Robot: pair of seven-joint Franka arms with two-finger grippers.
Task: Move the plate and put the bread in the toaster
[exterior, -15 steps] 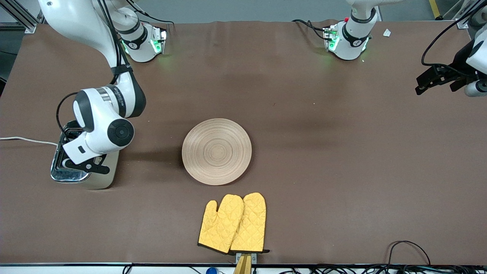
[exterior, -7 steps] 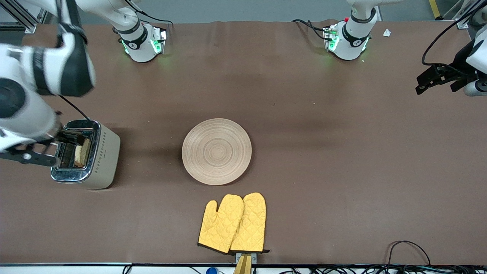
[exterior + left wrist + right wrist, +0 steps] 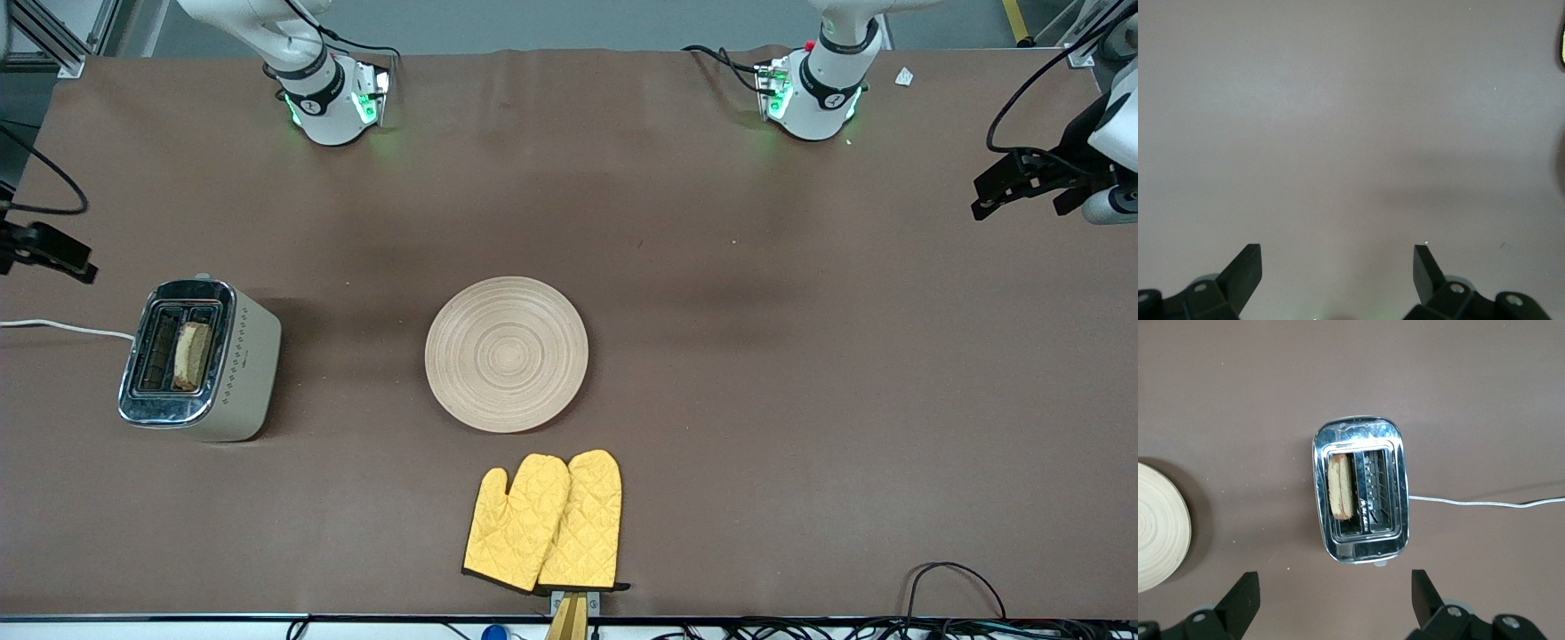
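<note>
The cream toaster (image 3: 233,373) stands toward the right arm's end of the table. The bread (image 3: 191,356) stands upright in the toaster slot that is closer to the plate; the other slot is empty. The wooden plate (image 3: 507,354) lies bare at the table's middle. My right gripper (image 3: 53,252) is open and empty, high up at the table's edge past the toaster. In the right wrist view it (image 3: 1336,600) looks down on the toaster (image 3: 1361,427), the bread (image 3: 1340,487) and the plate's rim (image 3: 1158,527). My left gripper (image 3: 982,200) waits open over bare table (image 3: 1338,273).
A pair of yellow oven mitts (image 3: 544,523) lies nearer to the front camera than the plate, at the table's front edge. The toaster's white cord (image 3: 62,327) runs off the right arm's end of the table and also shows in the right wrist view (image 3: 1485,501).
My right arm has lifted off the toaster and drawn back up toward its end of the table. The bread stays in the slot. The left arm has not moved.
</note>
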